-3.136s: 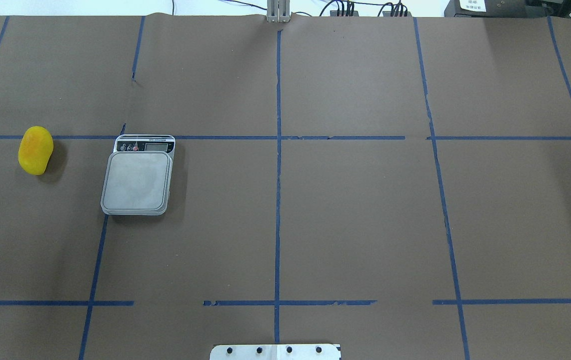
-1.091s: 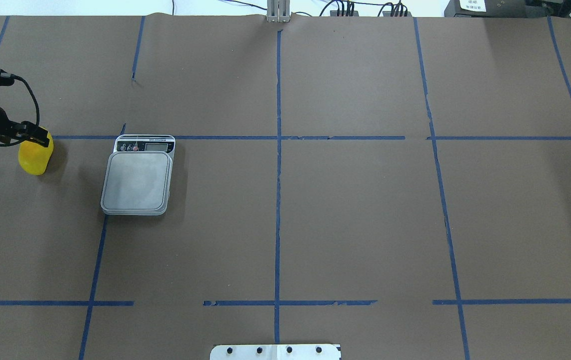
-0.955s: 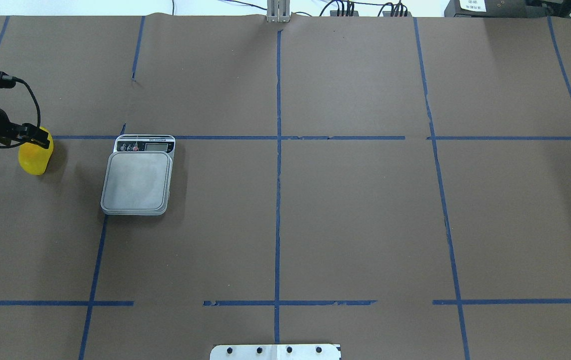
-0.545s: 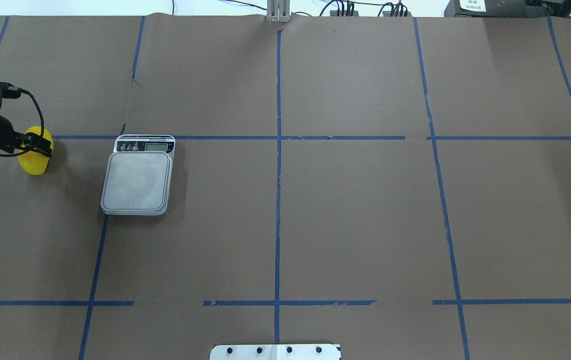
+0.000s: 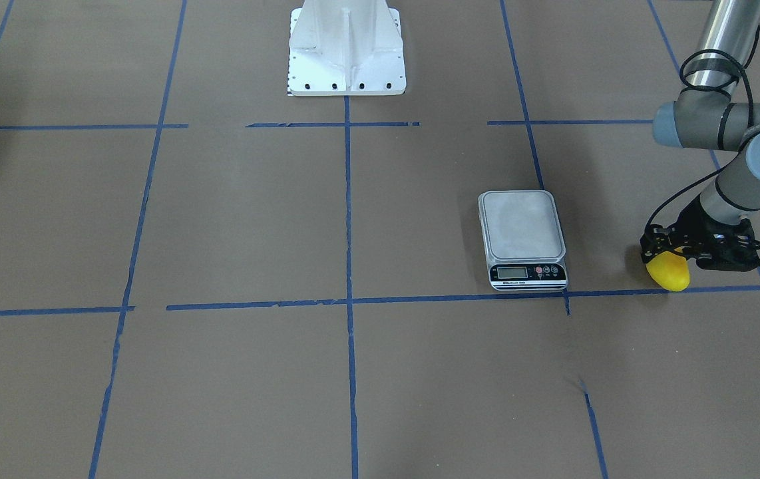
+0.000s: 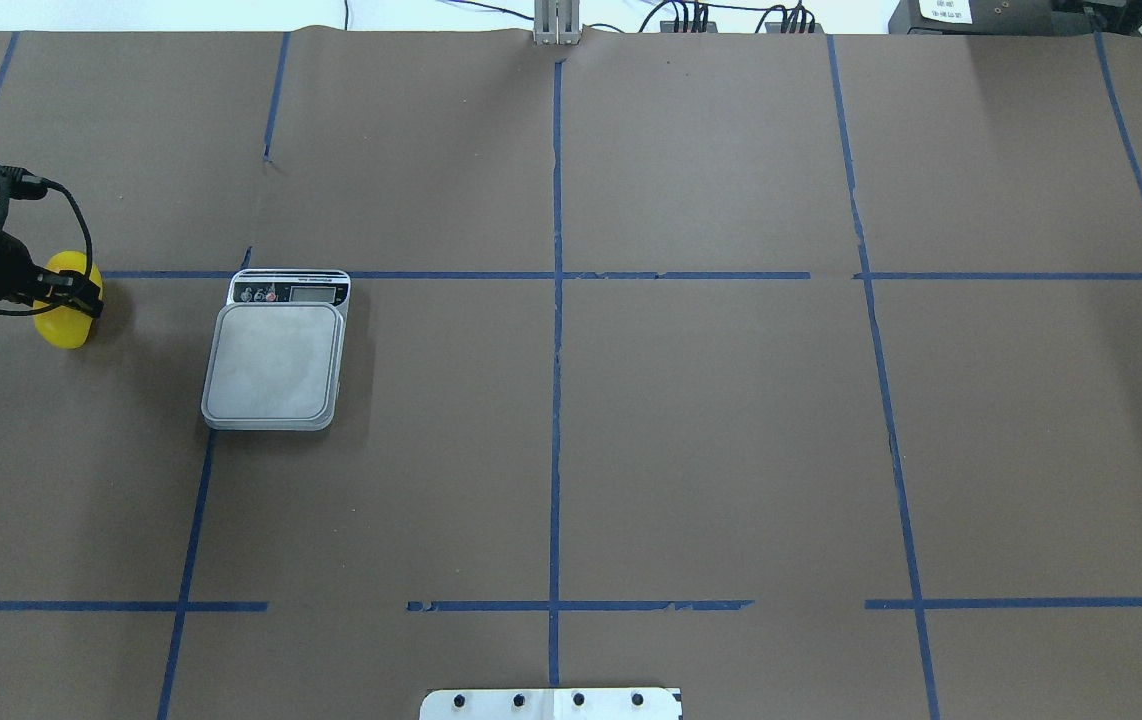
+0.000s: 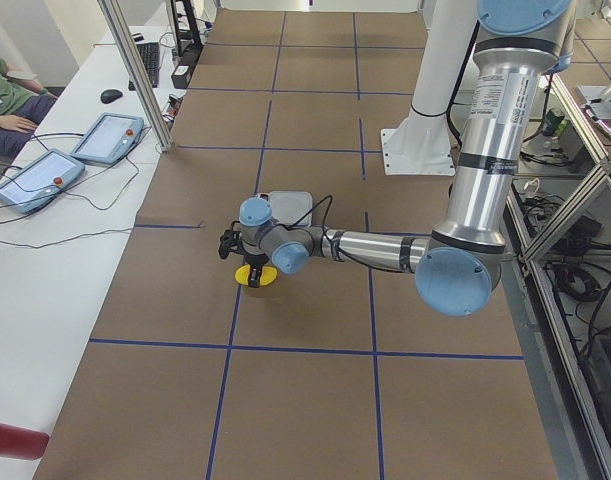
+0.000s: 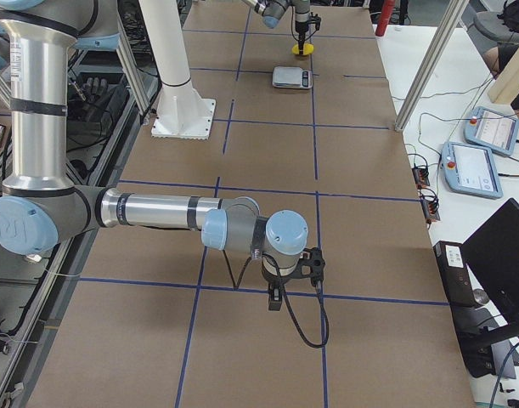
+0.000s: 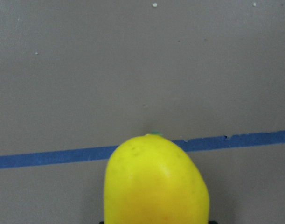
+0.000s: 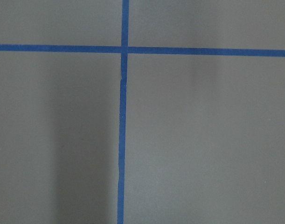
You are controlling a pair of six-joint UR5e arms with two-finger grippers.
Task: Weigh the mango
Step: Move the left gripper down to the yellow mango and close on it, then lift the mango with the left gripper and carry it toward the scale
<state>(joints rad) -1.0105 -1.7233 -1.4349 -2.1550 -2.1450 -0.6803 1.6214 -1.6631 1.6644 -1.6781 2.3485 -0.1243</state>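
Note:
The yellow mango lies on the brown table at the far left, left of the scale. My left gripper is down over the mango's far half, with a finger on either side, and looks closed on it. In the front view the gripper covers the mango's top. The left wrist view shows the mango close up at the bottom centre, across a blue tape line. The scale's platform is bare. My right gripper hangs over the table's right part; I cannot tell whether it is open or shut.
Blue tape lines divide the brown table into squares. The robot's white base plate stands at the near middle edge. Cables and boxes lie beyond the far edge. The right wrist view shows only table and tape.
My left arm has come in from the left, moved over the mango and lowered onto it. The mango and the scale have not moved.

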